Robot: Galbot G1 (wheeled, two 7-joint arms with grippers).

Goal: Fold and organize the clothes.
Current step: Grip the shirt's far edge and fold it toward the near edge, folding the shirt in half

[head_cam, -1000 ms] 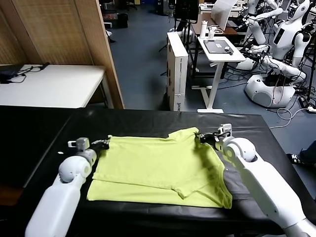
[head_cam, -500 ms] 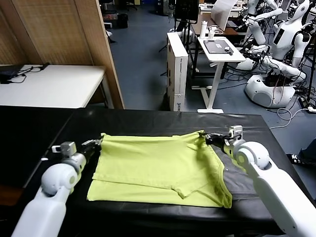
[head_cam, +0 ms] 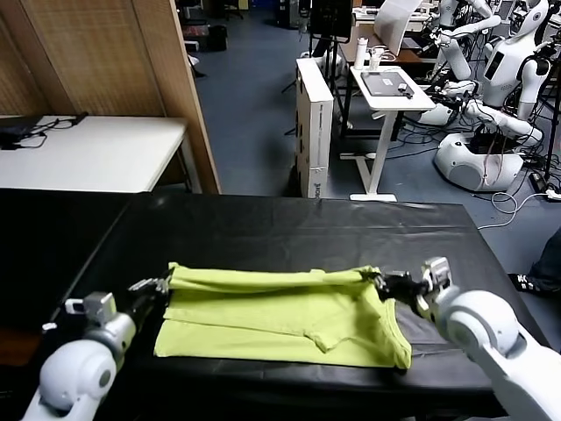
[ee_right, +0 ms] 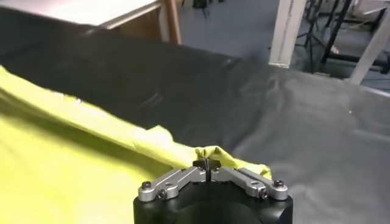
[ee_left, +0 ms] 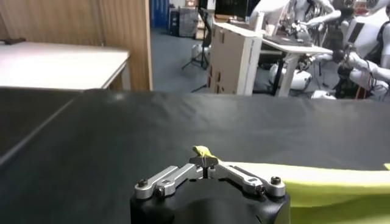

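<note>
On the black table lies the lime T-shirt, its far edge now carried toward the robot and doubled over the near half, where a second ago it lay spread almost to full depth. Both arms have drawn back with it. The left gripper is clamped shut on the shirt's far left corner, a nub of fabric showing between its fingertips in the left wrist view. The right gripper is pinched closed on the far right corner. No writing or label can be read on the shirt.
</note>
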